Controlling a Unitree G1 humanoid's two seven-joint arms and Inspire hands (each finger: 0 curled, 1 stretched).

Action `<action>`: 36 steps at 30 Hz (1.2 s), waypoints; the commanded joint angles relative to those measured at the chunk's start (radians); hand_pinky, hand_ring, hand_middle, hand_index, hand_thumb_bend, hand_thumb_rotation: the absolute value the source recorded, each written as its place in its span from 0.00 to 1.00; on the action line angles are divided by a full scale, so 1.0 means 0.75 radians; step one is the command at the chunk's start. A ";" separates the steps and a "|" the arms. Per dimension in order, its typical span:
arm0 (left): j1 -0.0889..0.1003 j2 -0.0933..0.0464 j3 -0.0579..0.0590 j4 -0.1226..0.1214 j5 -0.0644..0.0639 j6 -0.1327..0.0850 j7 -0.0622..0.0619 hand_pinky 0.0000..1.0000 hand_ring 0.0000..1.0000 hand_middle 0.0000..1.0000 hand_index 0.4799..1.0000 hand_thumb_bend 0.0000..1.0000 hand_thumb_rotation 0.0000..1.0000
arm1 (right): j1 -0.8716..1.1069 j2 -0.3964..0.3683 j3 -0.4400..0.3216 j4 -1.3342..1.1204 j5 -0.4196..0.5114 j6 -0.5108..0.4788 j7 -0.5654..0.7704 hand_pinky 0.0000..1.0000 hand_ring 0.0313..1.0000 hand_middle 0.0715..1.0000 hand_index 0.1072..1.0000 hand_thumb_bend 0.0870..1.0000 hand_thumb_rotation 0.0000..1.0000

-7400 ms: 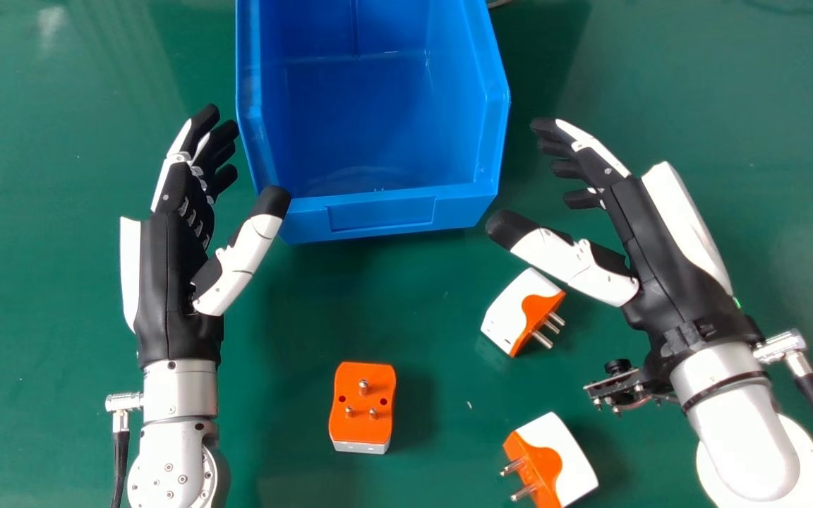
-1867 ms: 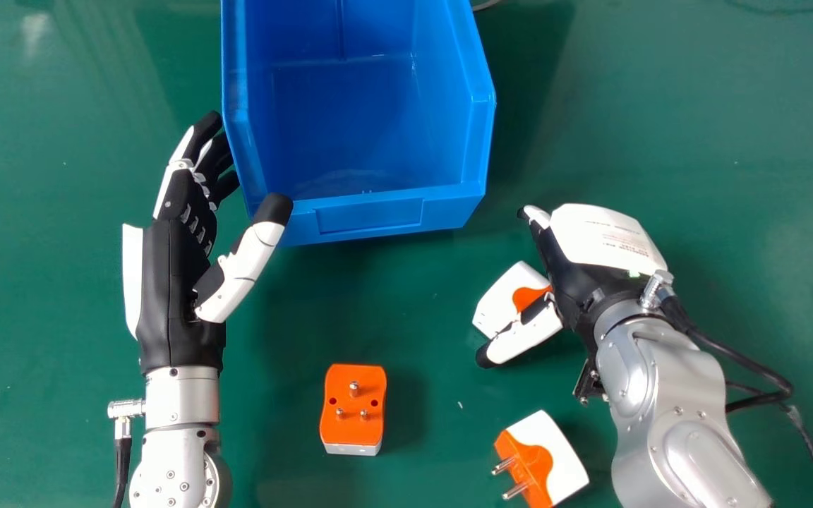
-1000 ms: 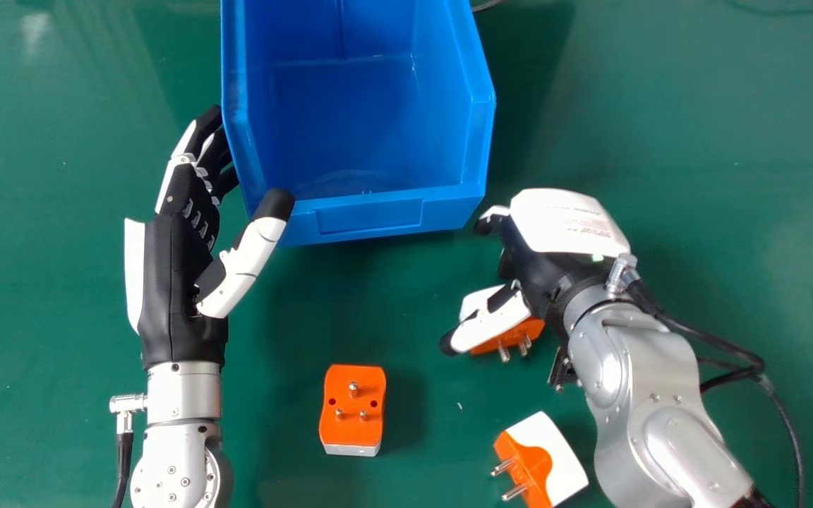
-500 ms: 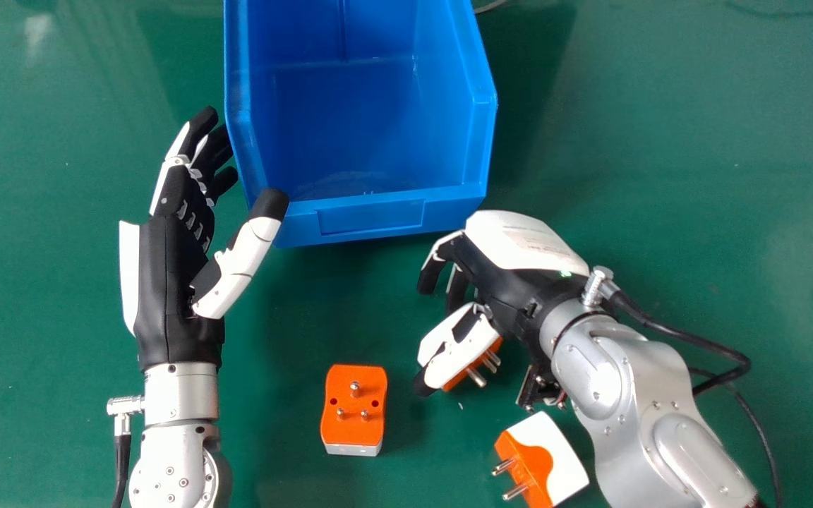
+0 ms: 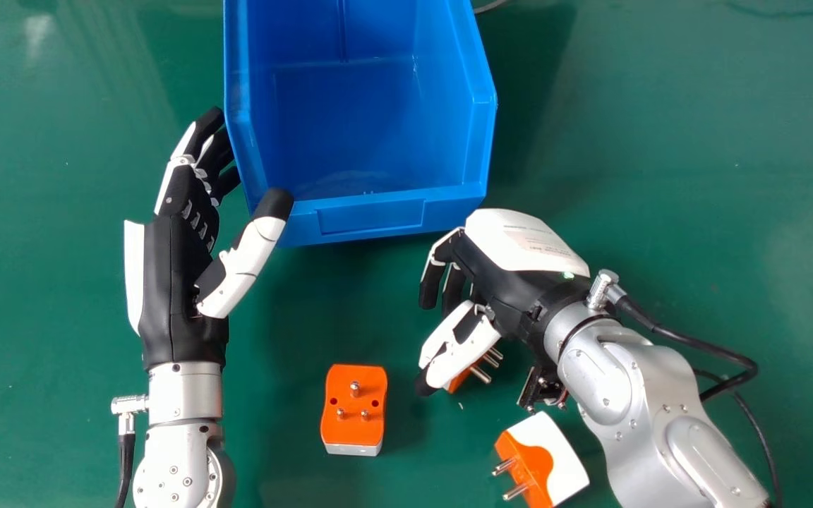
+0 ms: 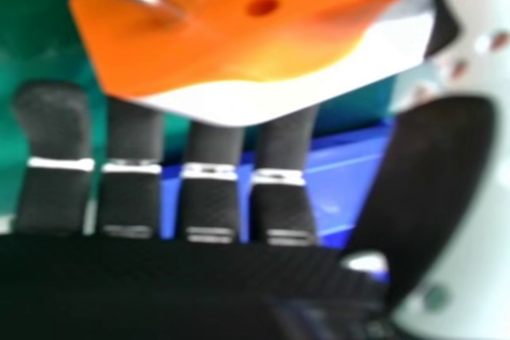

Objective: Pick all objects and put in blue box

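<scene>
The blue box [image 5: 378,127] stands at the top centre of the head view. My left hand [image 5: 181,282] is open beside its left wall. My right hand [image 5: 509,282] is palm down below the box's near right corner, its fingers relaxed and its thumb over one orange and white plug [image 5: 459,381]. In the right hand view, that plug [image 6: 239,45] is between the thumb [image 6: 430,189] and the fingers of my right hand [image 6: 211,197], hiding the fingertips; a firm hold cannot be made out. A second plug [image 5: 354,406] has its pins up at centre bottom. A third plug [image 5: 544,458] lies to its right.
The green table [image 5: 717,176] extends around the objects. A black cable [image 5: 703,347] loops from my right wrist along the silver forearm [image 5: 604,374]. The box's near wall [image 5: 371,217] stands just above my right hand's fingers.
My right hand has turned palm down and moved left and nearer, over the upper plug, which has shifted the same way. In the last half second its fingers barely moved. My left hand barely moved.
</scene>
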 commanded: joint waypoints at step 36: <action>-0.007 0.003 -0.007 -0.010 0.034 -0.026 0.043 0.85 0.87 0.85 0.71 0.80 0.50 | 0.213 0.166 -0.211 0.166 0.206 -0.747 -1.060 0.27 0.37 0.46 0.46 0.44 0.00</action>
